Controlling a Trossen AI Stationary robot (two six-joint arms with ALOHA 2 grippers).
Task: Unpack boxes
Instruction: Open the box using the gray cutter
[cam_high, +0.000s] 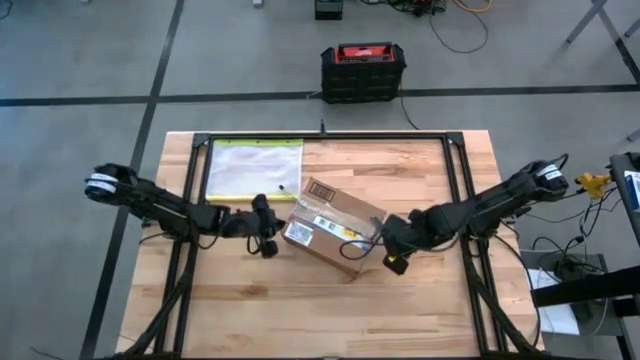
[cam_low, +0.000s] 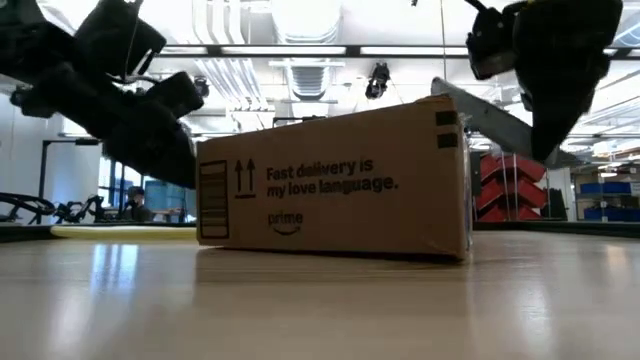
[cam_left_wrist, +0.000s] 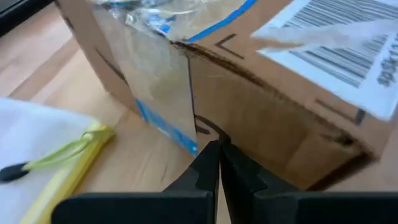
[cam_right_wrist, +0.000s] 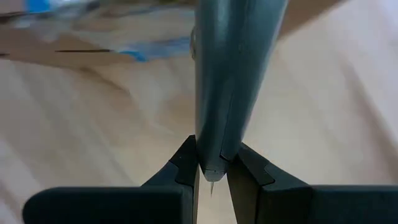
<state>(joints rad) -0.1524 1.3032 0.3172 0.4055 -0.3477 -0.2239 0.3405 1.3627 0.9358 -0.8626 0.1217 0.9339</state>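
Note:
The brown cardboard box (cam_high: 335, 232) lies flat on the wooden table, turned askew, with white labels and clear tape on top; its printed side (cam_low: 330, 185) faces the low view. My left gripper (cam_high: 266, 243) is shut, its tips (cam_left_wrist: 217, 152) low at the box's left end. Whether they touch the cardboard, I cannot tell. My right gripper (cam_high: 393, 258) stands at the box's right end, shut on a long grey tool (cam_right_wrist: 233, 68). The tool (cam_low: 495, 118) slants up toward the box's top right corner. My right gripper pinches the grey tool's narrow end (cam_right_wrist: 212, 167) between its two fingers, which point steeply down. The tool runs up and away from the fingertips, at a wide angle to the fingers, and is clear of the table. Whether its far end touches the box, I cannot tell.
A clear pouch with a yellow edge (cam_high: 255, 168) lies flat on the table behind the left gripper, also seen as the pouch (cam_left_wrist: 43, 143) beside the box. A black and red case (cam_high: 362, 72) stands on the floor beyond the far edge. Bare wood stretches along the near side.

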